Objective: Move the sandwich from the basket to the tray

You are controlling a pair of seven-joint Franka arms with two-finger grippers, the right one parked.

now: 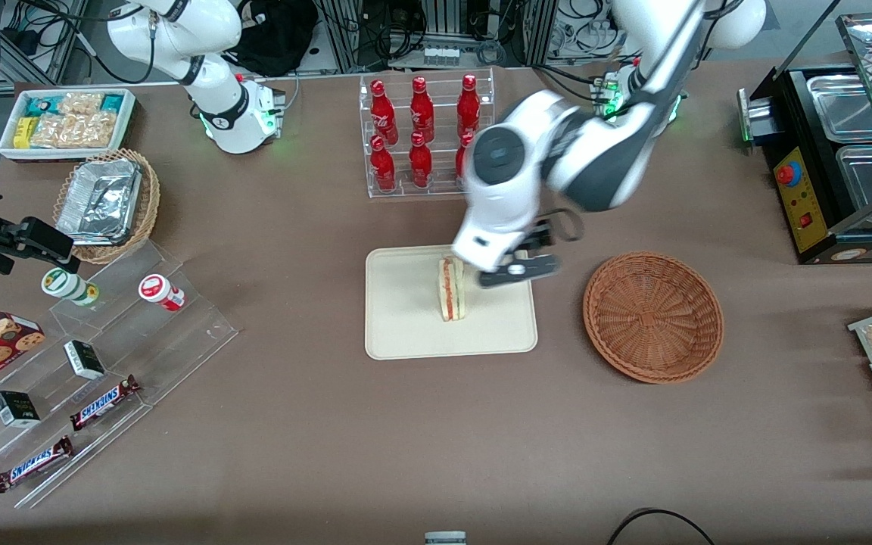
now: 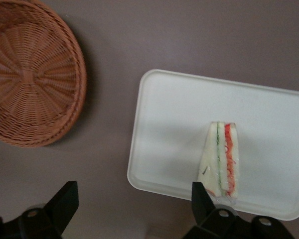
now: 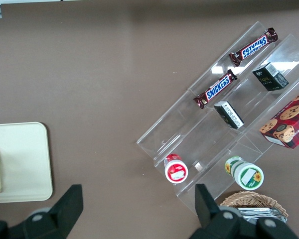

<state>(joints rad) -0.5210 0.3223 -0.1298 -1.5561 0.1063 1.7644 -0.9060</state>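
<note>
- The sandwich [image 1: 451, 289] is stood on its edge on the tray [image 1: 406, 333], with its red and green filling layers showing; it is not gripped.
- The gripper [image 2: 134, 206] is held above the tray's edge with its jaws spread wide open and nothing between them; in the wrist view one finger [image 2: 202, 198] is seen just beside the sandwich's lower corner, the other [image 2: 65, 199] over the bare surface [image 1: 406, 439].
- One brown woven basket [image 1: 653, 316] is set beside the tray, toward the working arm's end, with nothing in it.
- Six red bottles [image 1: 421, 110] are counted in a clear rack, farther from the front camera than the tray.
- Two chocolate bars [image 1: 104, 402] marked "SNICKERS" are laid on a clear stepped stand [image 1: 194, 333] toward the parked arm's end, along with two small dark boxes [image 1: 85, 359] and two round pots [image 1: 160, 292]; the writing on these cannot be read.
</note>
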